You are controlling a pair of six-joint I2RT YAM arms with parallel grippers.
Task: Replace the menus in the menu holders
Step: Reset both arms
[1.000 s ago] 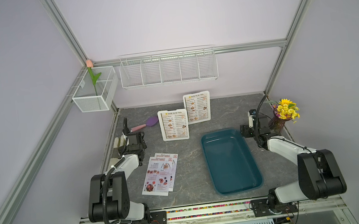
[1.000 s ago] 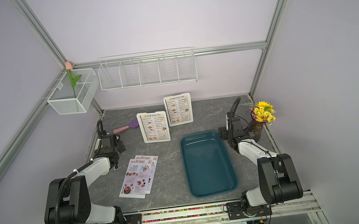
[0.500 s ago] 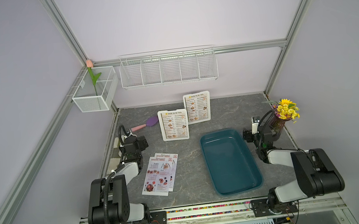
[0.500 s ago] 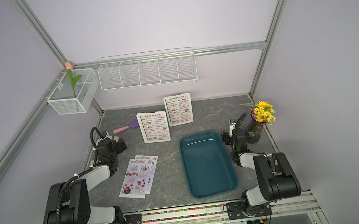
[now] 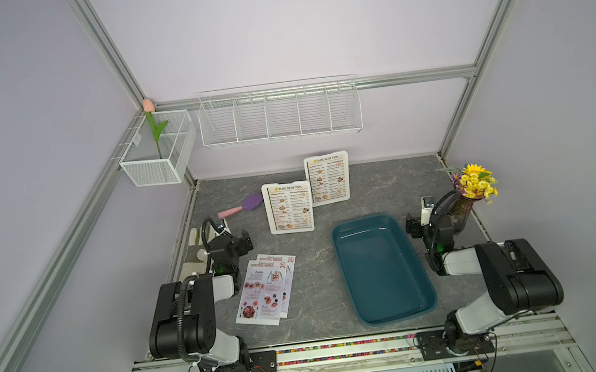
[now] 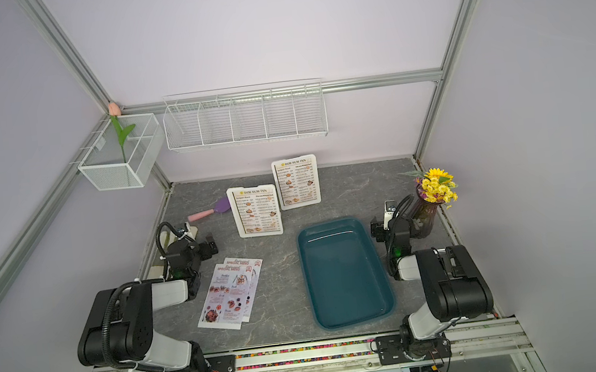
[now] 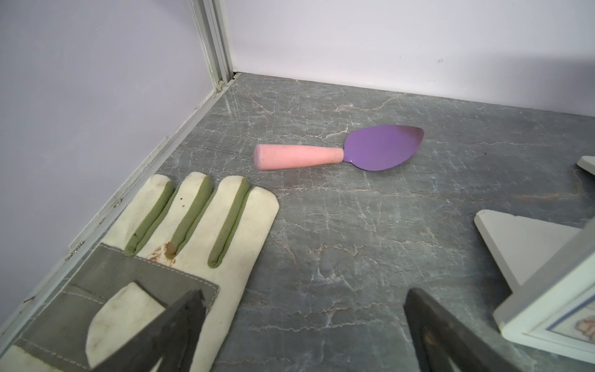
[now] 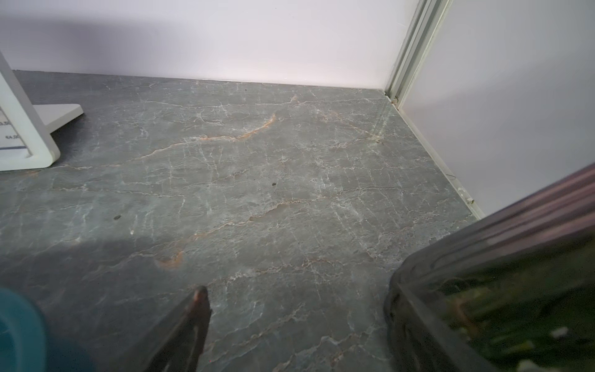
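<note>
Our left gripper (image 7: 304, 294) hangs spread wide and empty, well apart from the teal tray (image 5: 362, 220), out past the two SPECIAL MENU sheets (image 5: 267, 292), with a garden glove (image 7: 193, 238) and a purple trowel (image 7: 338, 154) lying before it. Our right gripper (image 5: 414, 226) sits just beside the tray's opposite long side, between the tray and the vase of yellow flowers (image 5: 472, 191). The right wrist view shows one finger (image 8: 196, 309) over bare table (image 8: 257, 161) and the other dark in front of the vase, so we read it as spread and holding nothing. Beyond the tray's far end, the nearer menu holder (image 5: 287, 207) stands upright near the tray's corner, and the farther menu holder (image 5: 327, 178) stands just behind it. Each shows a DIM SUM INN menu (image 6: 257, 210) behind its clear front. The SPECIAL MENU sheets lie flat and overlapped, near the tray's long side but apart from it. We judge the task not yet begun: no sheet has been pulled and none is held. Both DIM SUM INN menus have to come out, and both SPECIAL MENU sheets have to go in.
</note>
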